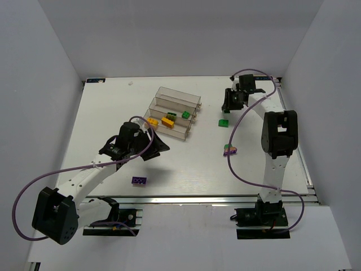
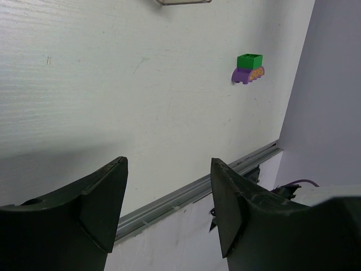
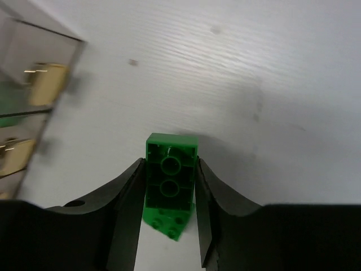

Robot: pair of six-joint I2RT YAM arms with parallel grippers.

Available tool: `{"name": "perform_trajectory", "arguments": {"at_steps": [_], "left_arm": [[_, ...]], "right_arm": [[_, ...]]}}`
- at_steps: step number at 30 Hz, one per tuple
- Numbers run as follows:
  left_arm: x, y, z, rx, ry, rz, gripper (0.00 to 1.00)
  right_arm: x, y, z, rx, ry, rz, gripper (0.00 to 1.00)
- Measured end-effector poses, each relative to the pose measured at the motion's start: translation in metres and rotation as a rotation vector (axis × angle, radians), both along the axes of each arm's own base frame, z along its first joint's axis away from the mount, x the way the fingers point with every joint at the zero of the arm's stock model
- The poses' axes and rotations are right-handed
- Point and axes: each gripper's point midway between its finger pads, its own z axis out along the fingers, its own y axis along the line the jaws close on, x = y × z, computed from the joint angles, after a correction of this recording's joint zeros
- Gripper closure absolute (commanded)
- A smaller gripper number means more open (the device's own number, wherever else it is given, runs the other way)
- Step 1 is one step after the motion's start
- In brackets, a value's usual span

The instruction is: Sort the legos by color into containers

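- The white worktop, faintly grained, is boxed in by pale walls at left, back and right. A grey metal rail lines its near edge.
- The containers are three clear, sharp-cornered bins joined side by side. They stand mid-worktop with bare surface to their left and behind. Yellow-orange legos lie inside.
- The left fingers are dark, blunt wedges, spread apart and holding nothing, just in front of the containers' near end.
- The right fingers, right of the containers, are clenched on a green lego whose hollow underside shows round tubes. A second green lego, studs showing, lies just below.
- A purple lego lies alone near the front edge, with open room around it. A green-on-purple stack lies well apart, by the right arm.
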Motion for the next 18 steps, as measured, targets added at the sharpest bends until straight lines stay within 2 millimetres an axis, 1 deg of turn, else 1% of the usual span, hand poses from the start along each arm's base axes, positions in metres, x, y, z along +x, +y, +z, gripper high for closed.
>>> {"name": "perform_trajectory", "arguments": {"at_steps": [1, 2, 4, 6, 9, 12, 15, 17, 18], "left_arm": [[0.0, 0.0, 0.0, 0.0, 0.0, 0.0, 0.3], [0.0, 0.0, 0.0, 0.0, 0.0, 0.0, 0.3], [0.0, 0.0, 0.0, 0.001, -0.001, 0.001, 0.3], [0.001, 0.001, 0.0, 0.003, -0.002, 0.003, 0.3], [0.001, 0.001, 0.0, 0.003, -0.002, 0.004, 0.3], [0.001, 0.001, 0.001, 0.003, -0.007, 0.006, 0.3], [0.0, 0.002, 0.004, 0.002, -0.015, 0.009, 0.3], [0.0, 0.003, 0.007, -0.001, -0.025, 0.012, 0.3], [0.0, 0.003, 0.008, -0.002, -0.03, 0.014, 0.3]], "right_arm": [[0.0, 0.012, 0.008, 0.036, -0.018, 0.081, 1.0], [0.003, 0.023, 0.021, 0.062, -0.049, 0.139, 1.0], [-0.001, 0.049, 0.045, 0.113, -0.113, 0.289, 1.0], [-0.01, 0.079, 0.07, 0.142, -0.185, 0.446, 1.0], [-0.027, 0.127, 0.101, 0.158, -0.291, 0.656, 1.0], [-0.045, 0.175, 0.121, 0.151, -0.373, 0.823, 1.0], [-0.056, 0.214, 0.132, 0.138, -0.423, 0.927, 0.99], [-0.056, 0.236, 0.134, 0.125, -0.452, 0.969, 0.95], [-0.053, 0.243, 0.134, 0.116, -0.459, 0.974, 0.88]]}}
